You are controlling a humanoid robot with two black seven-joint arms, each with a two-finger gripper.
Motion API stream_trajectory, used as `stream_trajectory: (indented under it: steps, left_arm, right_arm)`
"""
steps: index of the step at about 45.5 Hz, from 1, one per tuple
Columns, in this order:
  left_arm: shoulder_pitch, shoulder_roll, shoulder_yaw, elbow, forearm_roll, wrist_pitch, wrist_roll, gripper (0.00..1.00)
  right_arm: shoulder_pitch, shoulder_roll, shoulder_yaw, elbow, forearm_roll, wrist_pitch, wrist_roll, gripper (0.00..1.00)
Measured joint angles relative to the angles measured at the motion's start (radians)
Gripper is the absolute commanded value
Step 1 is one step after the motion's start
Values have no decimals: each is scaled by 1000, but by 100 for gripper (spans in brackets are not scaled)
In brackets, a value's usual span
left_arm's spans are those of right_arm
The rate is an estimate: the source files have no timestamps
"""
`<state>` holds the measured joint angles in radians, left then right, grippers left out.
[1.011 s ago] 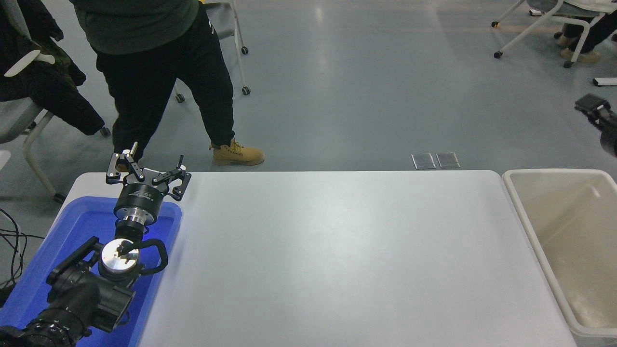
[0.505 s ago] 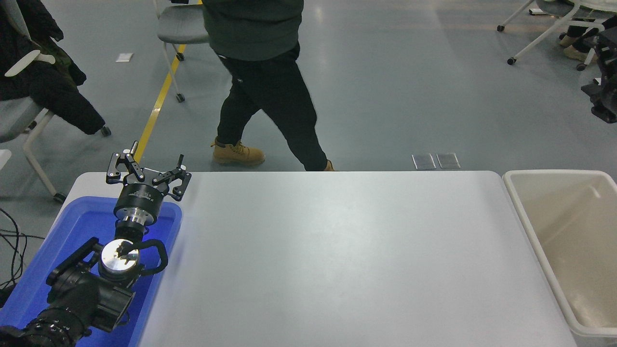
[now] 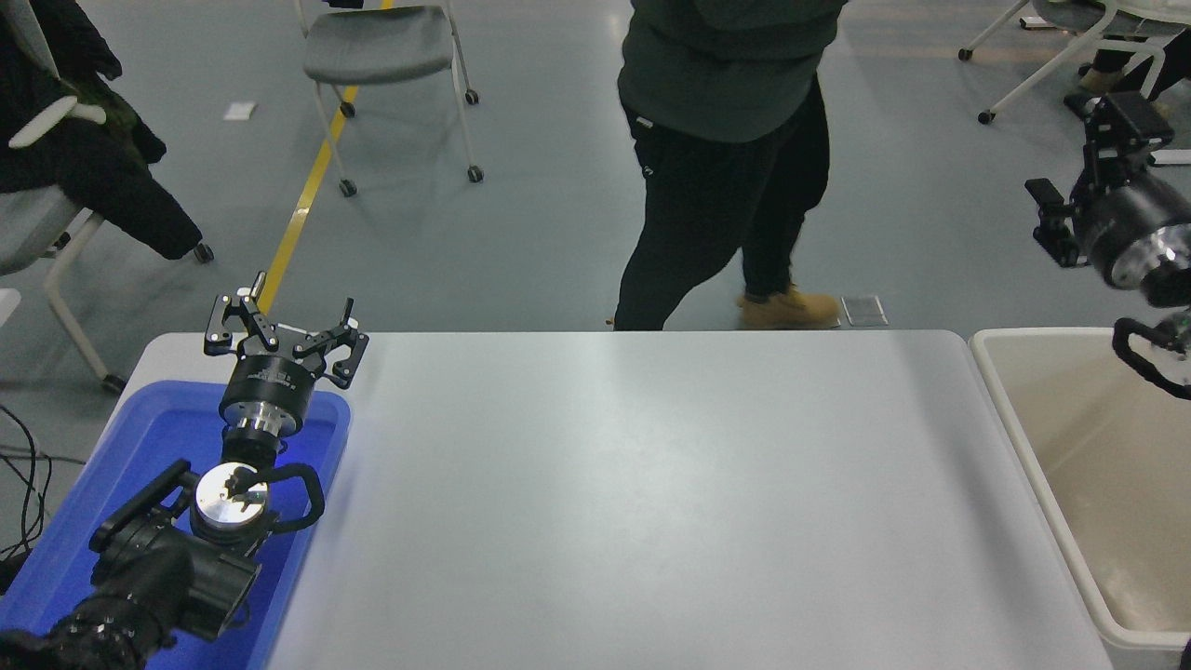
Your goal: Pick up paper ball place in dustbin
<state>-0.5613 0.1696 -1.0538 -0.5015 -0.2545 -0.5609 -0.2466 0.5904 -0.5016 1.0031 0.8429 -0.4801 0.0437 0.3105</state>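
Note:
No paper ball shows anywhere in this view. The dustbin (image 3: 1010, 391), a beige tub with a thick rim, stands off the table's right end, and its visible inside holds nothing. My right gripper (image 3: 1077, 154) reaches in from the right edge, raised beyond the dustbin's far corner. It is open, with nothing between its fingers. My left gripper (image 3: 285, 326) is parked open at the lower left, above the far end of the blue tray (image 3: 88, 521).
A person (image 3: 726, 158) in dark clothes and tan boots walks along the table's far edge. Wheeled chairs (image 3: 386, 56) stand on the floor behind, and a chair with a dark coat (image 3: 84, 167) is at the far left. The white table (image 3: 651, 502) lies between tray and dustbin.
My right arm has come further into view at the right edge, with its gripper now plainly seen. The person has walked from far left to right of centre. The left arm has not moved.

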Motion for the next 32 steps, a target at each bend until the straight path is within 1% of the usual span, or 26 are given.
stream_trajectory:
  steps: [4,11,21,32]
  left_arm:
    - [0,0,0,0,0,0,1,99]
    - [0,0,0,0,0,0,1,99]
    - [0,0,0,0,0,0,0,99]
    - [0,0,0,0,0,0,0,99]
  right_arm:
    - [-44,56,29,1,0,0,18,100]
    - [-95,116,56,2,0,0,37,100]
    - [-126,155,93,3,0,0,48,100]
    - [-136,175,137,2,1,-3,54,100]
